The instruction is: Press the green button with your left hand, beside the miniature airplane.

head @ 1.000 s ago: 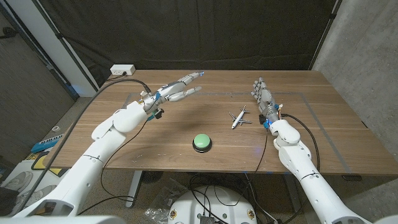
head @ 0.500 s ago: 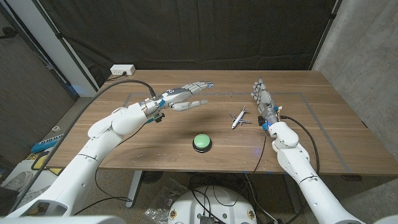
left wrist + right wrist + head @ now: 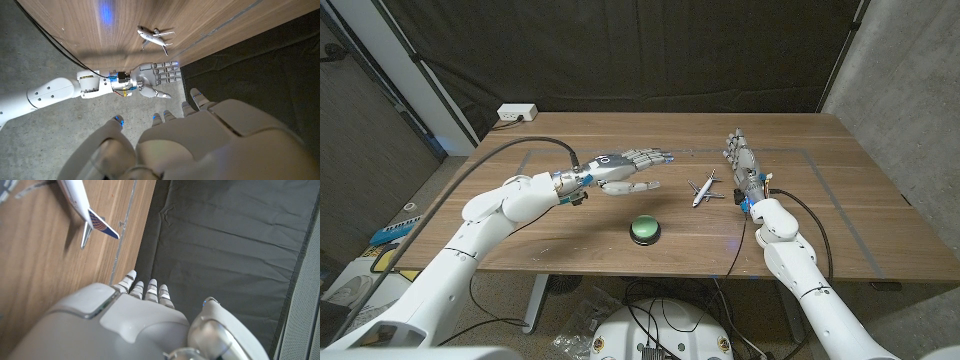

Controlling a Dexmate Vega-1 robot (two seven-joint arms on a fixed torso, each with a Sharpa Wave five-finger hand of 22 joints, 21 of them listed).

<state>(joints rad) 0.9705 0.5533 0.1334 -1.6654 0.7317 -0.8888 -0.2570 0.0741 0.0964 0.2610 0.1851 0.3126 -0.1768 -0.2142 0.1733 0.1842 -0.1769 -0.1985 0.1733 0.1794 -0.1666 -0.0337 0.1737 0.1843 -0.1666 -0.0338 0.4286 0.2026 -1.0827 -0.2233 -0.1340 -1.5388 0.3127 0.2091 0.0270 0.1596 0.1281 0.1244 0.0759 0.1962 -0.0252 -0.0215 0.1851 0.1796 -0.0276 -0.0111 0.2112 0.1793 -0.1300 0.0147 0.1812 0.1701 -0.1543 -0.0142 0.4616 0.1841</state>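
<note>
A round green button (image 3: 645, 229) on a dark base sits near the table's front edge, at the middle. The small white airplane (image 3: 703, 188) lies behind and to the right of it, also seen in the left wrist view as the airplane (image 3: 154, 36) and in the right wrist view as the airplane (image 3: 82, 207). My left hand (image 3: 628, 166) hovers open above the table, fingers stretched toward the right, behind and left of the button and not touching it. My right hand (image 3: 744, 162) hovers edge-on above the table, fingers apart and pointing away, just right of the airplane, holding nothing.
A white power strip (image 3: 517, 113) lies at the table's back left corner, and a black cable runs along my left arm to the wrist. Thin tape lines (image 3: 800, 152) mark a rectangle on the wooden table (image 3: 840, 200). A dark curtain hangs behind.
My left hand has swung rightward and toward the front, coming nearer the button. The right hand has stayed where it was.
</note>
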